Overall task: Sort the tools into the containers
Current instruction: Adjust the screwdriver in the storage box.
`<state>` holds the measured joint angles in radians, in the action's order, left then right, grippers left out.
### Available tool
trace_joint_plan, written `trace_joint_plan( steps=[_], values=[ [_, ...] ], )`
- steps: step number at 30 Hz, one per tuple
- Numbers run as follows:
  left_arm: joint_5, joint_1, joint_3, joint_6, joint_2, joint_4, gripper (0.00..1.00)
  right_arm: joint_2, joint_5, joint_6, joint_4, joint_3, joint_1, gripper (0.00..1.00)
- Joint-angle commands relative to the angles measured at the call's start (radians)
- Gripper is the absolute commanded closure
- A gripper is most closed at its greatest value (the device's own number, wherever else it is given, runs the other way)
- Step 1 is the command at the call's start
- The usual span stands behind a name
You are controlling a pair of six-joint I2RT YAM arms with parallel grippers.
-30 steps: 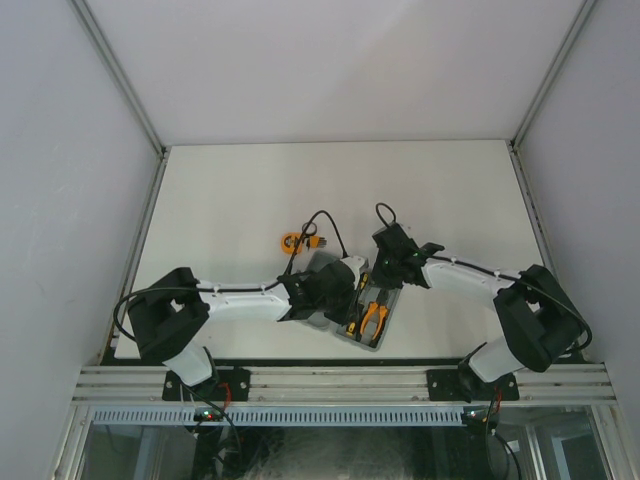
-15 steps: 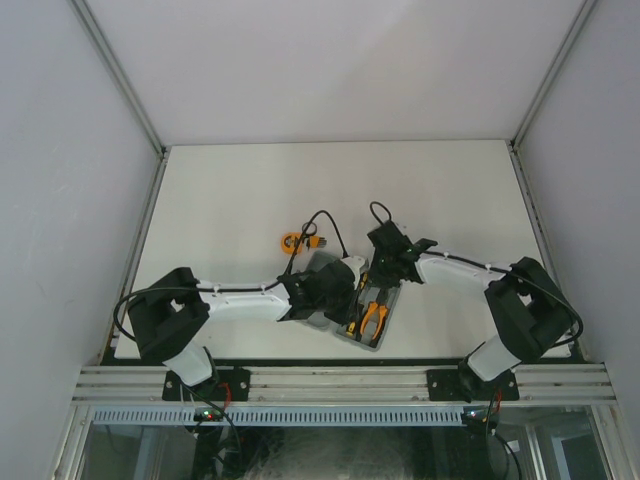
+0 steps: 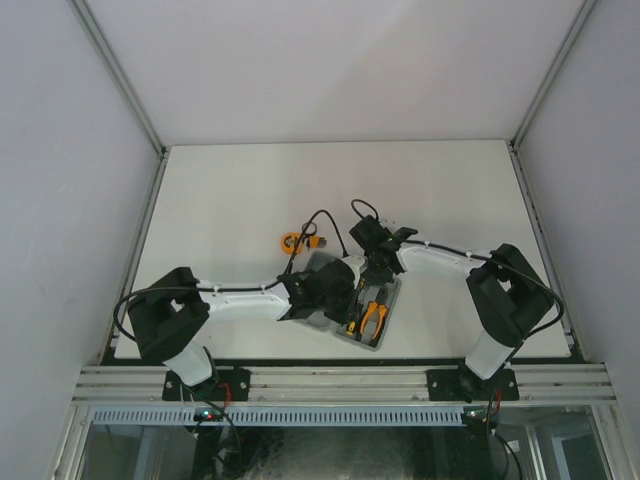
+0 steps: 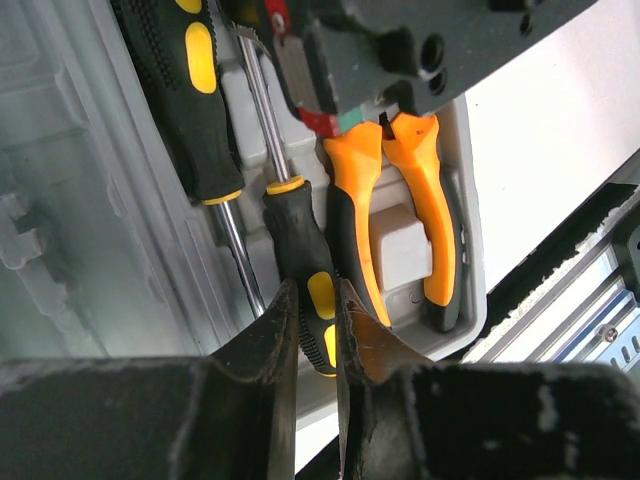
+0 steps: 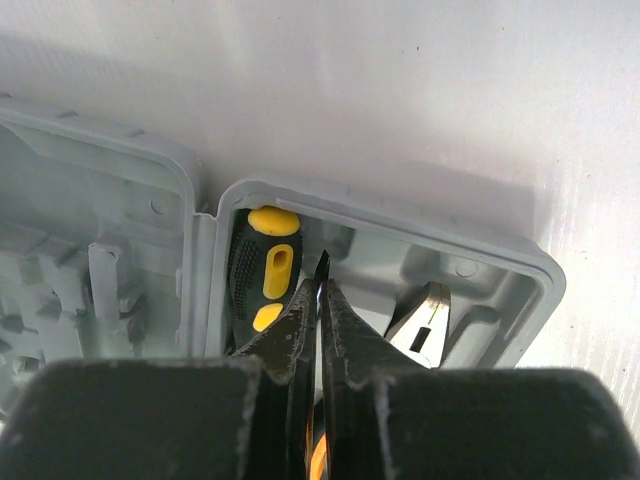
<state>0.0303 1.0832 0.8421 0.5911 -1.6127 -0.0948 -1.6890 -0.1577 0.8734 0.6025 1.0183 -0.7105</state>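
No readable text in any view.

We find no lettering, brand, number or sign we can read on the grey tool case (image 5: pixel 400 215), the lower screwdriver (image 4: pixel 305 255), the upper screwdriver (image 4: pixel 190 90) or the orange-handled pliers (image 4: pixel 432 200). A small red patch (image 4: pixel 316 122) just above the pliers is too blurred to read.

Second screwdriver (image 4: pixel 195 100): we are losing its handle end past the left wrist view's top edge
Held screwdriver (image 4: pixel 300 235): its butt is hiding between the left gripper (image 4: pixel 312 292) fingers
Pliers (image 4: pixel 400 220): the right gripper (image 5: pixel 320 290) is covering their head in the left wrist view
Thin dark tip (image 5: pixel 322 262): we are failing to tell whether the right gripper is pinching it
Case (image 5: pixel 400 215): its left half is running off the right wrist view's left edge
Orange item (image 3: pixel 291 240): we are finding it too small to name from above
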Motion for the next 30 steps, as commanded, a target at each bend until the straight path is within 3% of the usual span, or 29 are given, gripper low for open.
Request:
trace_joint_plan(
  steps=[1, 19, 30],
  values=[
    [0.005, 0.008, -0.021, -0.051, -0.063, -0.120, 1.00, -0.148, -0.060, -0.006, 0.014, -0.072, -0.009, 1.00],
    [-0.002, 0.014, -0.014, -0.065, -0.092, -0.128, 1.00, -0.375, -0.023, 0.006, -0.125, -0.155, -0.004, 1.00],
    [0.001, 0.045, -0.029, -0.020, -0.194, -0.169, 1.00, -0.326, -0.020, 0.005, -0.159, -0.196, 0.013, 1.00]
  ],
)
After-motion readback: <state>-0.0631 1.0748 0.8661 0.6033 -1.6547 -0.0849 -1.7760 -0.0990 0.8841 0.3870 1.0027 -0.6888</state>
